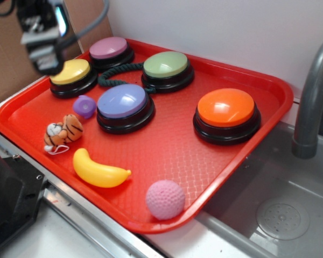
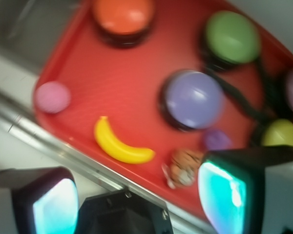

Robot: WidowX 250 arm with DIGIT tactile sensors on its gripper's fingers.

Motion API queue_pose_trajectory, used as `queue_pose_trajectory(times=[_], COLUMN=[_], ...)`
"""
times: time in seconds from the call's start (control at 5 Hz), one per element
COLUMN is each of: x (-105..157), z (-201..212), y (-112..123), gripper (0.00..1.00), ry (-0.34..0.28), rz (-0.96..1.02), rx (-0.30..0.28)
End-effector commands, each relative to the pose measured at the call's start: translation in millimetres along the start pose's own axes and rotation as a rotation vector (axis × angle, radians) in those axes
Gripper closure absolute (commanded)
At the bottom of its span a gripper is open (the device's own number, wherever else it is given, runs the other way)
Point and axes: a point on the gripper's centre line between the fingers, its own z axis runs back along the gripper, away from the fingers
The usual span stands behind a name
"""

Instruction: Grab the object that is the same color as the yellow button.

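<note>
My tool point(image 2: 136, 195) hangs high over the far-left corner of the desk, fingers point(image 2: 222, 195) spread wide apart with nothing between them. In the exterior view it is a blur just above the yellow button point(image 1: 72, 72). Below me sits the red tray point(image 1: 269, 88), and everything is in it. The yellow button is in the tray's far-left corner, a pink-topped button point(image 1: 109, 48) beside it, a green-topped button point(image 1: 167, 65) farther along the back, a dark cord point(image 1: 116, 72) snaking between them. The purple button point(image 1: 124, 102) holds the middle, the orange button point(image 1: 226, 109) the right side. A small purple piece point(image 1: 85, 106) touches the purple button's left side, with the plush tiger point(image 1: 63, 133) just in front of it. The banana point(image 1: 98, 171) lies flat near the tray's front edge, clear of its neighbours, the pink ball point(image 1: 165, 199) to its right at the front corner. The exterior view shows the grey faucet point(image 1: 311, 102) and sink point(image 1: 280, 215) on the right. My wrist view is blurry, yet it shows the banana point(image 2: 119, 144) between tiger and ball.
</note>
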Motion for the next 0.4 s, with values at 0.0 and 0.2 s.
queue_pose_trajectory(times=[0.0,0.2], x=[-3,-2], z=[-47,-70], y=[-15,-12], gripper=[0.00,0.00], ry=[-0.079,-0.065], rz=[-0.466,-0.610], rx=[-0.066,-0.070])
